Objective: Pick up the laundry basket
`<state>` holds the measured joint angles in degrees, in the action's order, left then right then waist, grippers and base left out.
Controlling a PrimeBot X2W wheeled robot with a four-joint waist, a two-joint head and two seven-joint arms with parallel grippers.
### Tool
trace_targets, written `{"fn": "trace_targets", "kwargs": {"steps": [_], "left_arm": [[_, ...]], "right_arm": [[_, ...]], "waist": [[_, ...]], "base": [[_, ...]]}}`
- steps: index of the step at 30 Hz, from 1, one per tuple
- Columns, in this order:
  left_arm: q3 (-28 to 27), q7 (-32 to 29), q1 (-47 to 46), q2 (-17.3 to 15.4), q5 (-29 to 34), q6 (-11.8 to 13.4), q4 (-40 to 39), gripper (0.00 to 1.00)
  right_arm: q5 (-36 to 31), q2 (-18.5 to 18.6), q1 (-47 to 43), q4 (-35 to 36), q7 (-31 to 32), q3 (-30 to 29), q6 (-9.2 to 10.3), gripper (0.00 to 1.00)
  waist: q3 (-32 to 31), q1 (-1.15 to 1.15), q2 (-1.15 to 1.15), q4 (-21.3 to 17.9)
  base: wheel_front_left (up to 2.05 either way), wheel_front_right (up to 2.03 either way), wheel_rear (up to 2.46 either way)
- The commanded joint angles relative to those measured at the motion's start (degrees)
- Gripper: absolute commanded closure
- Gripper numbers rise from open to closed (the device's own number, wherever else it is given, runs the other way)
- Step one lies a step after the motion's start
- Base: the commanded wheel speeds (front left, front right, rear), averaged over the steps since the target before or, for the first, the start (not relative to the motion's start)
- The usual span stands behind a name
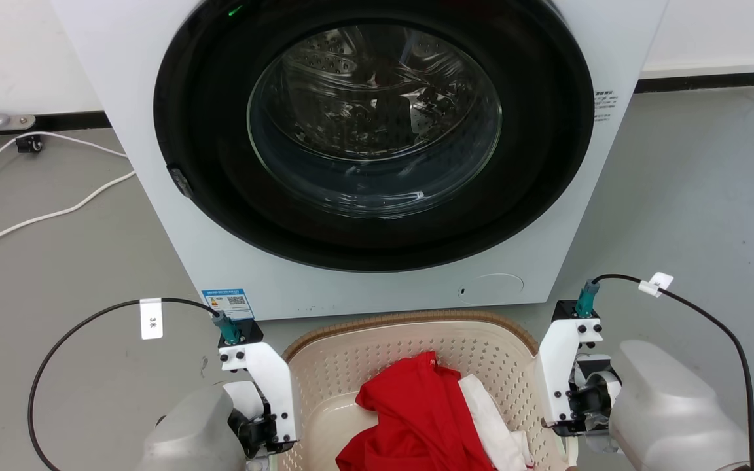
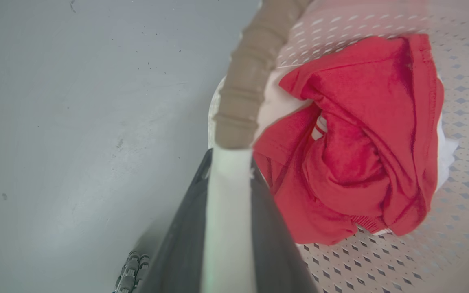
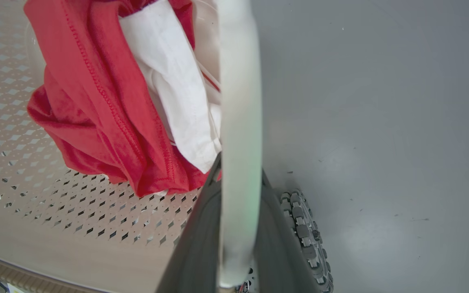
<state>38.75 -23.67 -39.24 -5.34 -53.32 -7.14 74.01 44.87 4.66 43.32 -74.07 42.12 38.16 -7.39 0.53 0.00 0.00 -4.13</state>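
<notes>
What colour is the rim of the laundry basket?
Brown, woven-look. The rim of the laundry basket shows best in the left wrist view.

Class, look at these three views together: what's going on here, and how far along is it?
A two-armed robot faces a washing machine, with the laundry basket between them. The left gripper is clamped on the basket's left handle and the right gripper on the right handle, dark fingers on either side of each. A red garment and a white garment lie inside. Whether the basket has left the floor cannot be told.
</notes>
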Motion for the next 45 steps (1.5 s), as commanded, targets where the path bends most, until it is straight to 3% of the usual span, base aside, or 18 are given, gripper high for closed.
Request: {"fn": "trace_targets", "kwargs": {"steps": [1,45], "left_arm": [[0.23,0.23,0.25,0.79,-0.41,-0.63,-0.46,1.0],[1.9,1.39,0.14,0.48,-2.59,-0.64,-0.39,1.0]], "right_arm": [[-0.03,-1.18,-0.41,0.38,-0.09,-0.18,-0.18,1.0],[-1.32,-1.28,-0.83,0.38,-0.23,-2.25,-0.18,1.0]], "waist": [[0.04,0.0,0.0,0.02],[0.69,0.0,0.0,-0.16]], "base": [[0.0,0.0,0.0],[0.0,0.0,0.0]]}}
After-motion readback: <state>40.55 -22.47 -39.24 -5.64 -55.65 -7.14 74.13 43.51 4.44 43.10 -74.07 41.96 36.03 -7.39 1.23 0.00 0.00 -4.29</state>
